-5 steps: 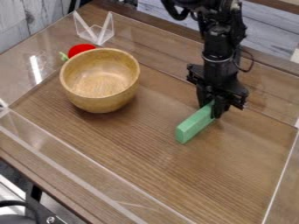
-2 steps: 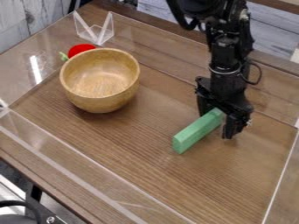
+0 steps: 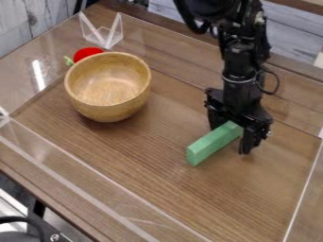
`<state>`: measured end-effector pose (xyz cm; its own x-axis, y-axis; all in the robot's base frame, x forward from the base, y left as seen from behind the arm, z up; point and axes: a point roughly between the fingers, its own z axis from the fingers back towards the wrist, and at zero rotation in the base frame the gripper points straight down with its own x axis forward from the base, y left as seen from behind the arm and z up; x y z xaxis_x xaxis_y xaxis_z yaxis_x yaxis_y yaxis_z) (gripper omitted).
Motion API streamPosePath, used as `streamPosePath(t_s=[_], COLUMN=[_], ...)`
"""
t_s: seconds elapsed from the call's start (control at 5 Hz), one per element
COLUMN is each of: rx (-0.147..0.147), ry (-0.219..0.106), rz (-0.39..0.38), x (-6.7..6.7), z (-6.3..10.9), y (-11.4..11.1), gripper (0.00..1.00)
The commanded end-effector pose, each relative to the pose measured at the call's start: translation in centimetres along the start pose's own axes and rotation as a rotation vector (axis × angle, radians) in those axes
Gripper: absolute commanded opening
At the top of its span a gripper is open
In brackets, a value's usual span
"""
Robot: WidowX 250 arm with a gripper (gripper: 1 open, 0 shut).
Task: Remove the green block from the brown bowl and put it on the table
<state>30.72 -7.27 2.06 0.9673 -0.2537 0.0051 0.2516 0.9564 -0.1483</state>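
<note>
Green block [image 3: 213, 144] on table [image 3: 113, 156], no legible writing

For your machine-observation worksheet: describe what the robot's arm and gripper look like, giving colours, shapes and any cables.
The arm is entirely black, built from chunky rounded segments. A thin black cable loops out beside its wrist. The gripper is black too, a boxy block ending in two short, straight fingers. No markings are legible.
</note>
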Motion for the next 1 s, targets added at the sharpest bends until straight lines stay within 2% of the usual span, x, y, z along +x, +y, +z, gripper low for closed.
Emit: streamPosePath(t_s=[0.0,0.2,0.6,0.8], rx=[0.005,0.003,-0.005,-0.004], ry=[-0.084,-0.097,-0.120,-0.129], rz=[0.013,0.024,-0.007,0.021], x=[1.7,2.3,1.0,0.7], z=[2.3,2.6,3.1,3.0], y=[-0.2,-0.2,0.3,2.1], gripper=[1.00,1.00,1.00,1.00])
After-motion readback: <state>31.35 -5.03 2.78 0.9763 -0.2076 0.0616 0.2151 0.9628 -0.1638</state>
